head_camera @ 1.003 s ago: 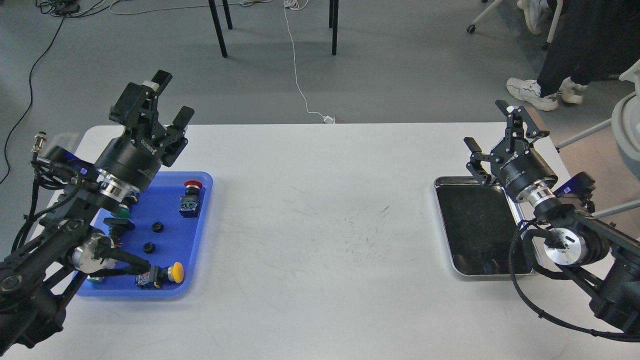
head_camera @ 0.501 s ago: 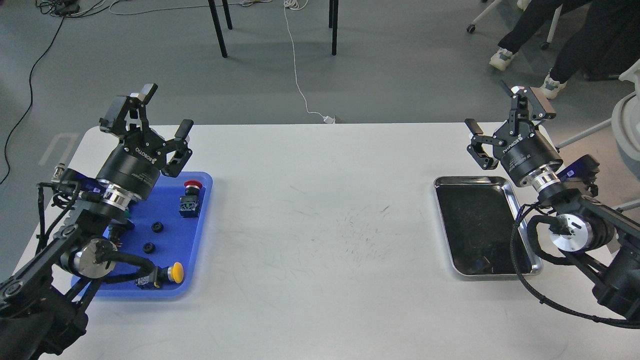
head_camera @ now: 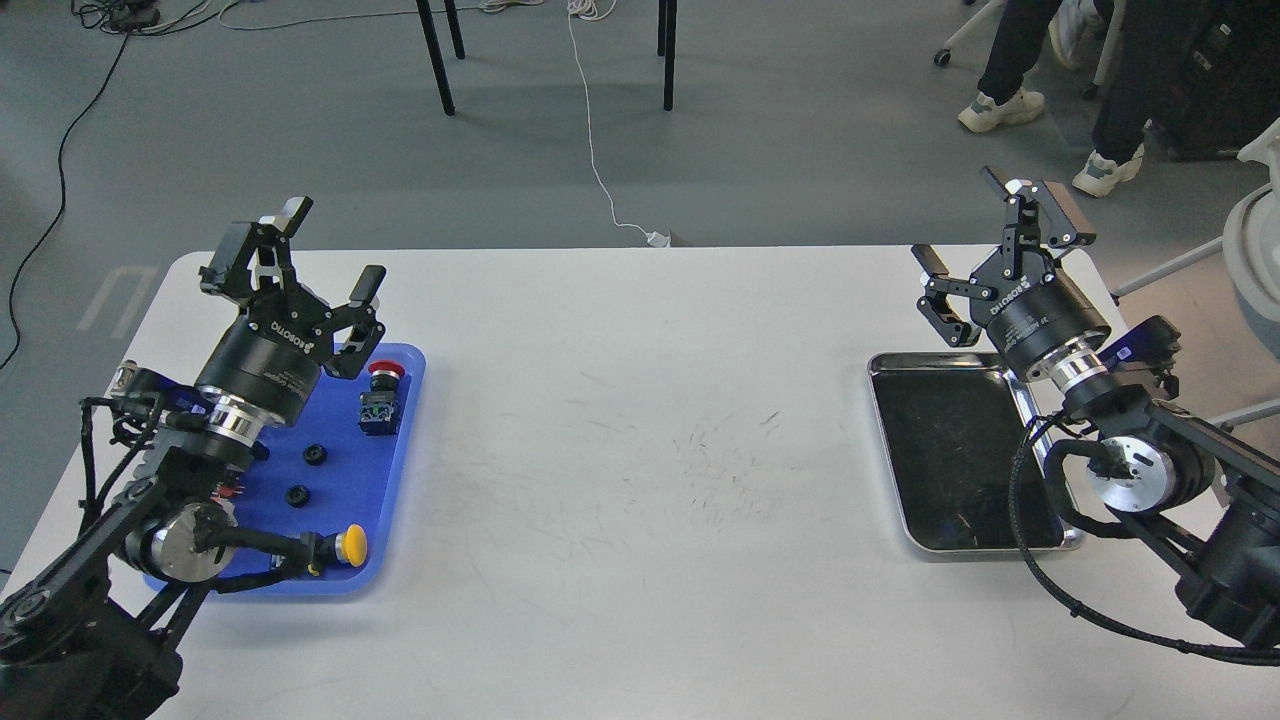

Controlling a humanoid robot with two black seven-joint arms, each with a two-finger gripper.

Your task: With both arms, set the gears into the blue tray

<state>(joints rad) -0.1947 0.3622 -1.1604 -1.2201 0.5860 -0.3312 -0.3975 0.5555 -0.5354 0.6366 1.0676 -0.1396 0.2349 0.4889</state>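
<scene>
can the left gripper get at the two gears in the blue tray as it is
Probably yes: the left gripper is open above the blue tray, and both gears lie uncovered, apart from the red-capped switch.

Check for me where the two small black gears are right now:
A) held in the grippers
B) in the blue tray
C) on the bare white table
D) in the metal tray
B: both gears lie on the floor of the blue tray, beside the red-capped switch; both grippers are open and empty.

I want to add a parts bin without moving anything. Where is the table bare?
The wide white stretch between the blue tray and the metal tray is bare. The blue tray is crowded: two gears, switches, left arm overhead.
</scene>
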